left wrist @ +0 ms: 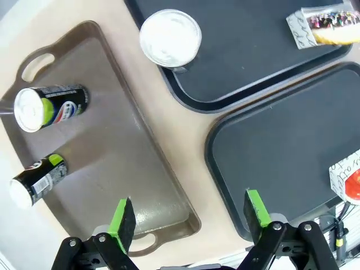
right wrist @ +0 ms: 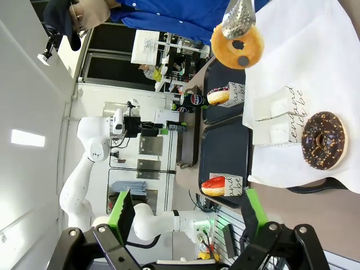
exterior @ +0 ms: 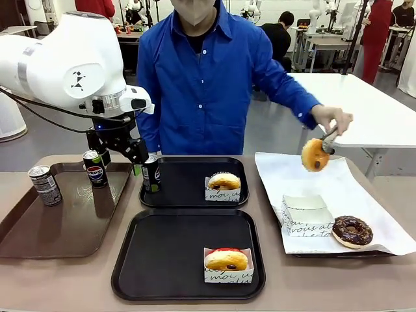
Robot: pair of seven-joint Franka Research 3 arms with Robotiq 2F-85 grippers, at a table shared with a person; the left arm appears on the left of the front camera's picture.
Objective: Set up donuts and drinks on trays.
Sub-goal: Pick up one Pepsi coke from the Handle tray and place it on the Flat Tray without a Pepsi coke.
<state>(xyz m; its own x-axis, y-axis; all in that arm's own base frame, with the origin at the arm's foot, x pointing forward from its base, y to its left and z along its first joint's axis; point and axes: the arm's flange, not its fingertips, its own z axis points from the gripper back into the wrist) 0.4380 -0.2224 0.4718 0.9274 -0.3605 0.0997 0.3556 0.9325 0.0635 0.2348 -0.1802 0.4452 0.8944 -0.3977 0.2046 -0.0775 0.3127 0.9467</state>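
**Can (exterior: 151, 174) stood on far tray (exterior: 185, 190)**

It sat at nine o'clock there, with a sleeved donut (exterior: 223, 181) at three. Above, the left gripper (left wrist: 188, 202) hung spread and empty; the right gripper (right wrist: 185, 199) gaped too. At the table's two o'clock, a person's hand (exterior: 331, 118) pinched tongs (exterior: 329, 138) gripping a golden donut (exterior: 315, 155).

We have three viewpoints. Our front camera sits on the robot's side of the table (exterior: 292, 286) and faces across it at the person (exterior: 208, 78). It takes in the brown tray (exterior: 71, 221), the far black tray (exterior: 188, 185), the near black tray (exterior: 169, 253) and the white paper (exterior: 286, 172). Our left wrist camera hangs close above, looking steeply down on parts of all three trays. Our right wrist camera is rolled sideways and stands farther off, looking from the paper's side across both black trays. All three views share those two.
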